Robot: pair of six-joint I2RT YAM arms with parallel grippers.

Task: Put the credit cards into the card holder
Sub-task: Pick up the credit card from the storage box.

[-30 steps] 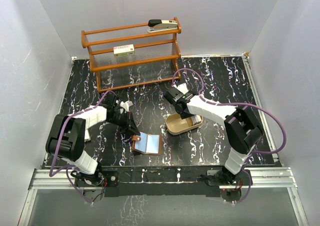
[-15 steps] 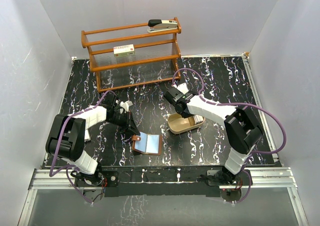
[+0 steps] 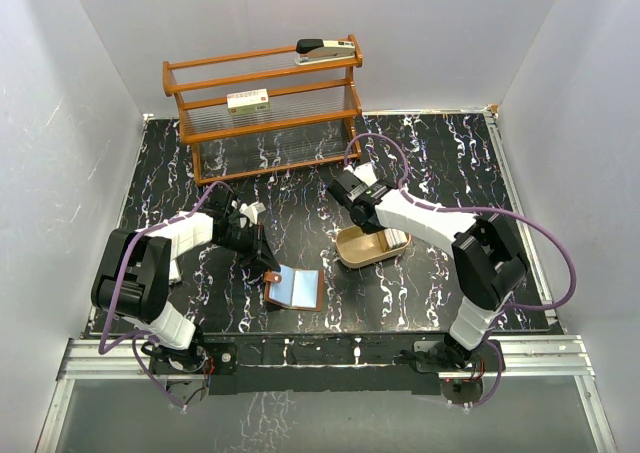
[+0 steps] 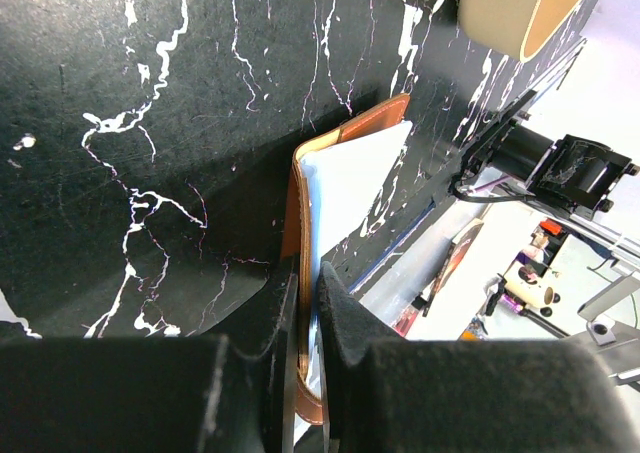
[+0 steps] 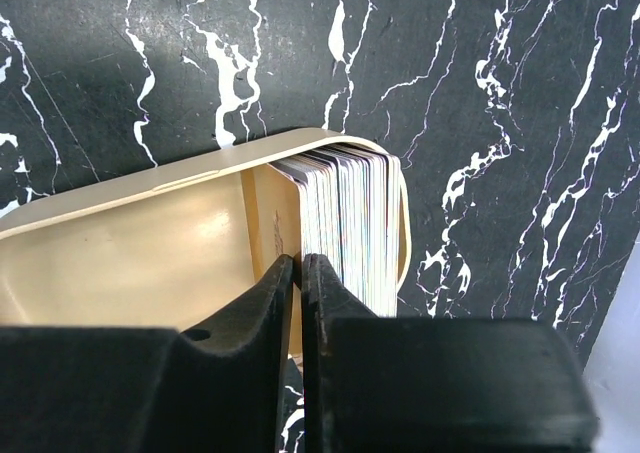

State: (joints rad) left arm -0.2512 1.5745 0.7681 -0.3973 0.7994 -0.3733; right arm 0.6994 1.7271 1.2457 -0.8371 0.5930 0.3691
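Pinching the card holder (image 4: 293, 213), the left claw (image 4: 308, 363) sits low; the right claw (image 5: 298, 283), narrowed nearly together, hangs over credit cards (image 5: 350, 223) in a tray (image 5: 130, 243).

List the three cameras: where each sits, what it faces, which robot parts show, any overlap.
Top: high behind the bases, looking down on the table; both arms whole.
Left wrist: on the left gripper, facing along fingers clamping the wallet.
Right wrist: on the right gripper, facing down at the tray of cards; fingers low in frame.
Shared: wallet and tray also show from above; left wrist catches the tray's corner.
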